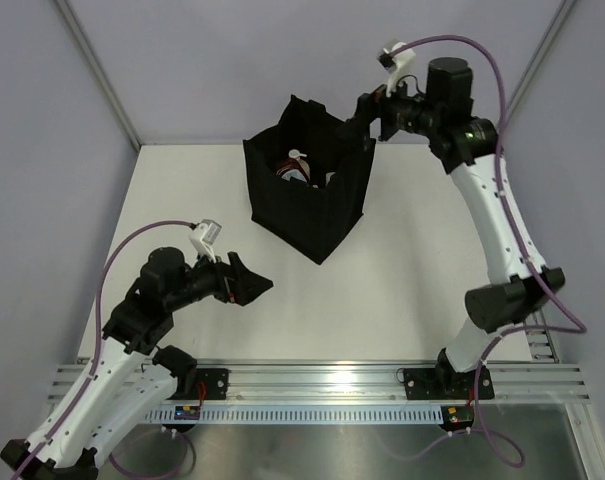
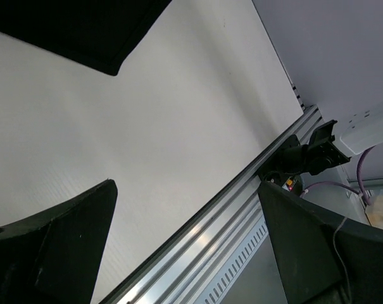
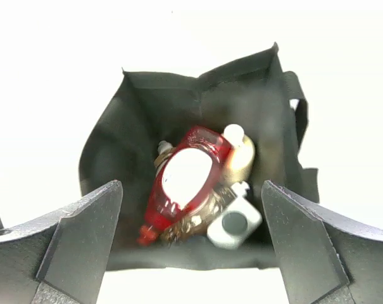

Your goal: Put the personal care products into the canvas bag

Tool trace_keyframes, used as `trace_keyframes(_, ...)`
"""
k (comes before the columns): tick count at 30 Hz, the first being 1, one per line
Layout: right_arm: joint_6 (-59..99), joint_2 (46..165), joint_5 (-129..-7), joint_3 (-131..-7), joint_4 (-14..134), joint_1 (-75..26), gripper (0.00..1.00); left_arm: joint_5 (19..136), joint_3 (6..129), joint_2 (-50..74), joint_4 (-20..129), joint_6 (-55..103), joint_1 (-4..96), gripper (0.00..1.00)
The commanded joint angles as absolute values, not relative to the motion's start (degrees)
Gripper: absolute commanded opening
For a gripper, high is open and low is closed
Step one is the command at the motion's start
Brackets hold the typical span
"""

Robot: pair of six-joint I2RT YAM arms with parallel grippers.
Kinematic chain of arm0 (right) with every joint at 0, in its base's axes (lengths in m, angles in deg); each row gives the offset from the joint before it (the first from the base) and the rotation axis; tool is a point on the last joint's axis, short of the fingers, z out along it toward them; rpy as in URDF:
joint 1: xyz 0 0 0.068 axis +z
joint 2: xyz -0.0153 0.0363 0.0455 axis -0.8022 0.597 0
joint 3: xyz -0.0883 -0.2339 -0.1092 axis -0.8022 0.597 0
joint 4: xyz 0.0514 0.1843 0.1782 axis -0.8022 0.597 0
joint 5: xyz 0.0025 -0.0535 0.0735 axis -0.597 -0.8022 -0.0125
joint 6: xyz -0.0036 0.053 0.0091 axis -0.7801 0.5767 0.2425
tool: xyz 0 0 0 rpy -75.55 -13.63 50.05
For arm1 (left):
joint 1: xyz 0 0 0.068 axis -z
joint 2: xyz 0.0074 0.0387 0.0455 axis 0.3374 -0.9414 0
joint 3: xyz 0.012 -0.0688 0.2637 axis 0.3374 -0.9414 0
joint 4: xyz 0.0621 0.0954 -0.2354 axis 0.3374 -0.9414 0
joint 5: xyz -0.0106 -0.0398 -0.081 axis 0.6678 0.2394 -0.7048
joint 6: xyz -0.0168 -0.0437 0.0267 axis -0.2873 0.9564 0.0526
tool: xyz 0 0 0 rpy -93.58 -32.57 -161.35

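The black canvas bag stands open at the back middle of the table. In the right wrist view the bag holds the personal care products: a red squeeze bottle lies on top of amber bottles with white caps and a white pump head. My right gripper hangs open and empty above the bag's far right corner. My left gripper is open and empty, well above the table's front left. In the left wrist view only a bottom corner of the bag shows.
The aluminium rail runs along the table's front edge, with the arm bases bolted to it. The right arm's base shows in the left wrist view. Grey walls close in the back and the sides.
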State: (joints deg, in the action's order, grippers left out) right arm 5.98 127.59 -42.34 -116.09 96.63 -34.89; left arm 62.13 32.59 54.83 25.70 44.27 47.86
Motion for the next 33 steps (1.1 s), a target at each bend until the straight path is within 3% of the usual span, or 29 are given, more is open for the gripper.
trace_keyframes(1, 4.8, 115.8, -45.8, -106.1, 94.6, -39.2, 0.99, 64.3, 36.5, 55.6, 24.3, 40.1, 48.1, 0.99)
trace_keyframes(6, 6.5, 99.2, -46.0, -85.7, 96.3, -50.7, 0.99, 67.3, 36.4, 55.9, 24.8, 36.9, 48.1, 0.99)
trace_keyframes(15, 7.9, 70.7, -63.2, -52.0, 93.8, -51.6, 1.00, 74.8, 35.4, 57.3, 25.0, 34.1, 48.1, 0.99)
trace_keyframes(21, 8.2, 64.7, -66.9, -44.6, 95.4, -55.4, 0.99, 80.6, 34.7, 56.6, 24.2, 30.4, 48.1, 0.99)
trace_keyframes(33, 9.8, 62.1, -72.7, -44.2, 94.6, -60.3, 1.00, 90.2, 34.1, 54.8, 22.4, 24.7, 48.1, 0.99)
